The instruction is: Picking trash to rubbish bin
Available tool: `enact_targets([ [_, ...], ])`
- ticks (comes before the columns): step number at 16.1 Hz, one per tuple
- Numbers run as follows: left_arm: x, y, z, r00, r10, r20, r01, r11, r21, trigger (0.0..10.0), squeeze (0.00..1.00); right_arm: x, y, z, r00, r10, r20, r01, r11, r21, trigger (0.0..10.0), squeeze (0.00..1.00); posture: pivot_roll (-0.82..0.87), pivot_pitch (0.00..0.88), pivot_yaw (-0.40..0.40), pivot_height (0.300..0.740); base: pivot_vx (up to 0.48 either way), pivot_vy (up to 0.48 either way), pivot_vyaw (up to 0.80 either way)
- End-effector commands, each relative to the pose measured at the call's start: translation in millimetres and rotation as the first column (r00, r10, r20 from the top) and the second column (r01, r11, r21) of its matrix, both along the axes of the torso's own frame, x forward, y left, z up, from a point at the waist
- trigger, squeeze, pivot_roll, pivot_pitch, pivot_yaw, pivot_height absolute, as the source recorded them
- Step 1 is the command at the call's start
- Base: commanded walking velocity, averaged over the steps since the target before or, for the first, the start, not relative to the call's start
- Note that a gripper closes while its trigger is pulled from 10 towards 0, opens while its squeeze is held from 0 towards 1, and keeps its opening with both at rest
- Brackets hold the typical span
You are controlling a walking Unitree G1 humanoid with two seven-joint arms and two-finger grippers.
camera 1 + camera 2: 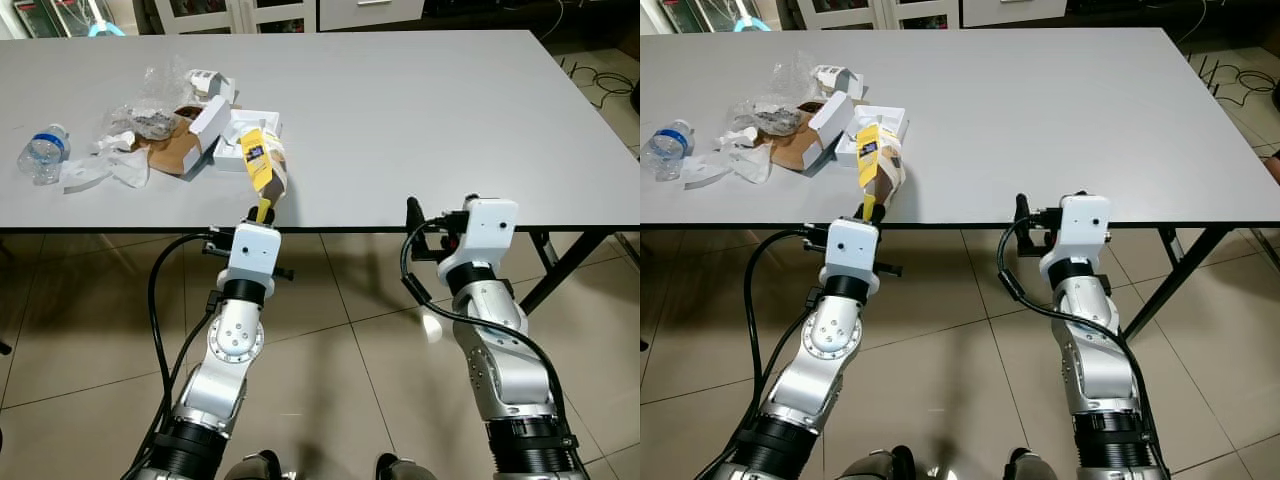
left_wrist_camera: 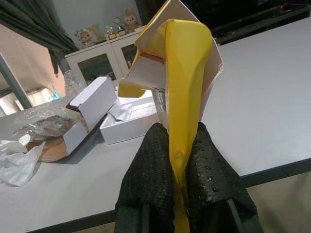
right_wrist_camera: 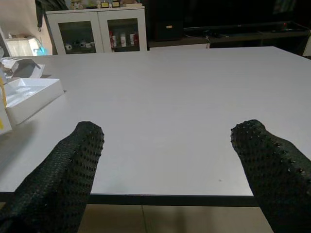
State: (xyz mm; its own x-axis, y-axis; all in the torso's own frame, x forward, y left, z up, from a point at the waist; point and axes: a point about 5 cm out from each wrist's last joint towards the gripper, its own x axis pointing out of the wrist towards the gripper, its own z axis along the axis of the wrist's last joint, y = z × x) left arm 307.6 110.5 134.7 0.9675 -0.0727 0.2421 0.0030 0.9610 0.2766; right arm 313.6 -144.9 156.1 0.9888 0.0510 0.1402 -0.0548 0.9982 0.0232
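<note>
Nearest the head cam: two silver arms rising from the bottom edge, over tiled floor (image 1: 330, 340). L gripper (image 2: 181, 160) sits at the near edge of the grey table (image 1: 420, 110), fingers (image 2: 150, 174) pinched tight w/ the lower end of a yellow packet (image 1: 258, 165) clamped between them. From the grip the packet runs up and away over the table edge, leaning forward; it's a folded yellow card piece w/ a white inner face and a small dark label on top. Its far end is close to a white open box (image 1: 240, 135), just beyond the fingertips; can't tell if they touch.

Past that box, further from the L gripper and off to its left: a brown cardboard piece (image 1: 170, 150) w/ another small white box (image 1: 205, 118) on it, crumpled clear plastic wrap (image 1: 150, 110), white crumpled paper/plastic (image 1: 105, 168), and at the far left a squashed clear water bottle (image 1: 42, 152) w/ blue label band, lying on its side. All well apart from the grip point.

R gripper (image 3: 170, 160) also at the near table edge, to the right of the L one, fingers spread wide, nothing between them, just bare tabletop ahead. The packet and trash pile lie well off to its left.

Beyond the table: a white glass-door cabinet (image 3: 97, 34); cables (image 1: 600, 85) on the floor at far right.
</note>
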Motion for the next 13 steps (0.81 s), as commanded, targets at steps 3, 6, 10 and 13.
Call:
enact_targets([
  [3,1.1,-2.2,-0.9,1.000,-0.028,-0.001,0.028,1.000,0.001,10.0,0.00,0.3,3.3,-2.0,1.000,0.002,-0.002,-0.002,1.000,0.001,10.0,0.00,-0.07,0.116,0.040,0.740,0.000,0.000,0.00],
  [6,3.2,-3.6,1.6,0.999,-0.039,0.010,0.039,0.999,0.009,10.0,0.00,1.8,4.5,-2.0,1.000,0.003,-0.002,-0.003,1.000,-0.011,10.0,0.00,-0.08,0.104,0.043,0.740,0.000,0.000,0.77],
  [10,5.6,-5.0,3.3,0.999,-0.042,0.016,0.042,0.999,0.014,10.0,0.00,3.2,3.4,-2.8,1.000,0.001,-0.009,-0.001,1.000,-0.015,10.0,0.00,-0.07,0.128,0.037,0.740,0.000,0.000,0.80],
  [13,7.3,-3.9,4.2,0.999,-0.039,0.021,0.038,0.999,0.020,10.0,0.00,5.2,5.0,-1.6,1.000,0.010,-0.007,-0.010,1.000,-0.015,10.0,0.00,-0.07,0.134,0.034,0.740,0.000,0.000,0.80],
])
